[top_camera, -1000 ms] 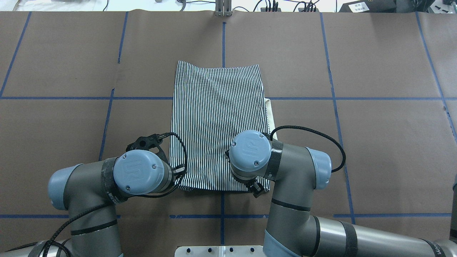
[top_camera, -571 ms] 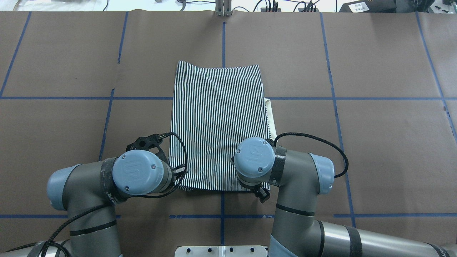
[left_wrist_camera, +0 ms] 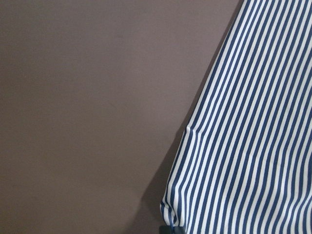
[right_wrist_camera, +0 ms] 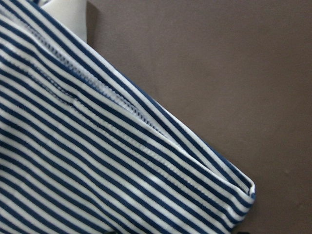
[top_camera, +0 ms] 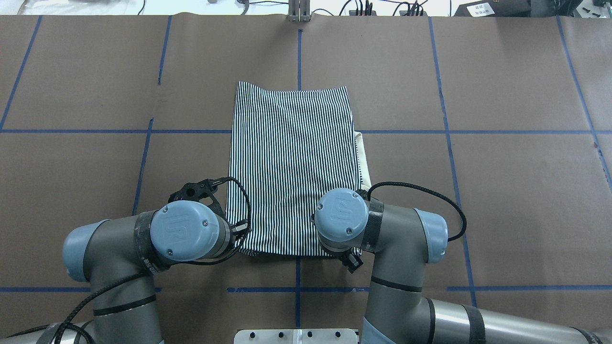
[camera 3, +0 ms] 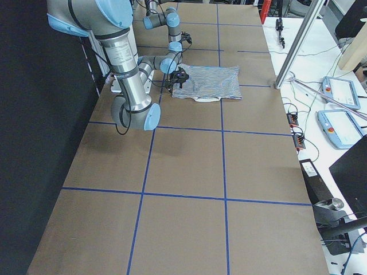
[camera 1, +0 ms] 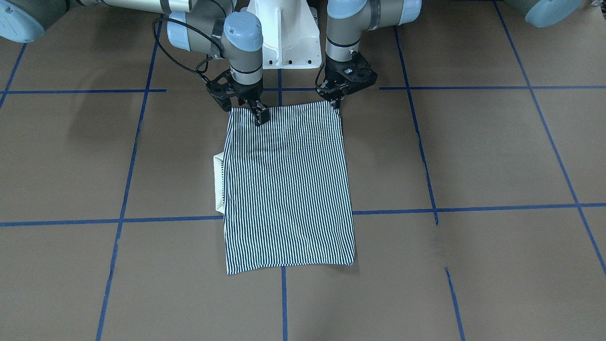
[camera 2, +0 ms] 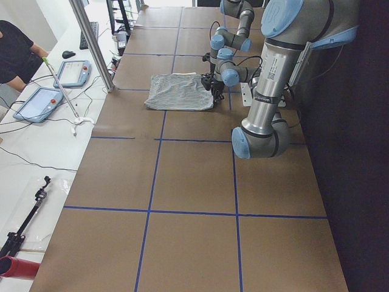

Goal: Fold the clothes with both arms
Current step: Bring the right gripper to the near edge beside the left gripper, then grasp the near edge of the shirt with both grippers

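**Striped polo folded flat, a pincer at each near corner**

Lying flat on the brown paper-covered tabletop (top_camera: 502,191), midway between the two end edges and closer to the far edge: a polo shirt (top_camera: 291,167), folded into a tall oblong of soft knit, with thin navy-and-white stripes running lengthwise. A little wider at the robot's end, with a few shallow creases. Poking out from under the long side that faces the tabletop's right end: a plain white collar (top_camera: 364,160), straight-edged. Seen close in the right wrist view: stitched hems stacked in layers at a corner.

Set at the shirt's near left corner: the left pincer (camera 1: 337,100), black, narrowed to a point and nipping the cloth. Planted at the near right corner: the right pincer (camera 1: 260,115); wide open, not yet gripping anything. From overhead, both corners in sight: clear of the round light-blue caps of the left arm (top_camera: 186,236) and right arm (top_camera: 342,220), both grey metal with looping black braided cables.

Across the brown paper, large squares ruled by blue tape lines (top_camera: 478,132). At the robot's edge, a white pedestal base (camera 1: 284,42). Beyond the far edge, on a white bench: two control tablets (camera 3: 343,91), loose cables and a slanting metal post (camera 2: 91,42).
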Action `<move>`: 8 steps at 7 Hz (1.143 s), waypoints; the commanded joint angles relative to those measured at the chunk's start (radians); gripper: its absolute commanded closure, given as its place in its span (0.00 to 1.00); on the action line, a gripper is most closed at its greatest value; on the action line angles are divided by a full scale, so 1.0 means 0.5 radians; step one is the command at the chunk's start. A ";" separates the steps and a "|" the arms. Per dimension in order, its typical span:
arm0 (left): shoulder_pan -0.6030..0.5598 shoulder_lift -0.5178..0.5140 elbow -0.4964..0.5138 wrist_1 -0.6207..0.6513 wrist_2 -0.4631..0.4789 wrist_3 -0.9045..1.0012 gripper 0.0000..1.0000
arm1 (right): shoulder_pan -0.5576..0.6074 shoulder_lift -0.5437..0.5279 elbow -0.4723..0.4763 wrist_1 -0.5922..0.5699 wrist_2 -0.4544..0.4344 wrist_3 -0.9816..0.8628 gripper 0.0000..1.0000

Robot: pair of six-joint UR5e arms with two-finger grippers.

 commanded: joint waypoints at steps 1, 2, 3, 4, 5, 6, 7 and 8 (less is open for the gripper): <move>0.001 -0.001 0.000 0.000 0.001 0.000 1.00 | 0.001 0.008 0.002 0.004 0.003 -0.003 0.87; 0.001 -0.001 0.000 0.000 0.001 0.000 1.00 | 0.001 0.008 0.002 0.001 0.000 0.000 1.00; 0.001 -0.001 0.000 0.003 0.001 0.000 1.00 | 0.001 0.011 0.002 -0.002 0.000 0.000 1.00; 0.001 -0.001 0.000 0.003 0.004 0.000 1.00 | 0.007 0.014 0.002 -0.002 0.000 0.000 1.00; 0.001 -0.004 0.000 0.006 0.001 0.000 1.00 | 0.010 0.014 0.005 0.001 0.000 0.000 1.00; 0.004 -0.004 0.000 0.003 0.001 -0.003 1.00 | 0.017 0.014 0.017 0.004 0.000 0.000 1.00; 0.001 -0.007 -0.003 0.006 0.001 -0.003 1.00 | 0.017 0.017 0.060 0.001 -0.015 0.000 1.00; 0.004 -0.004 -0.031 0.009 0.001 -0.003 1.00 | 0.017 -0.001 0.133 -0.002 -0.027 0.000 1.00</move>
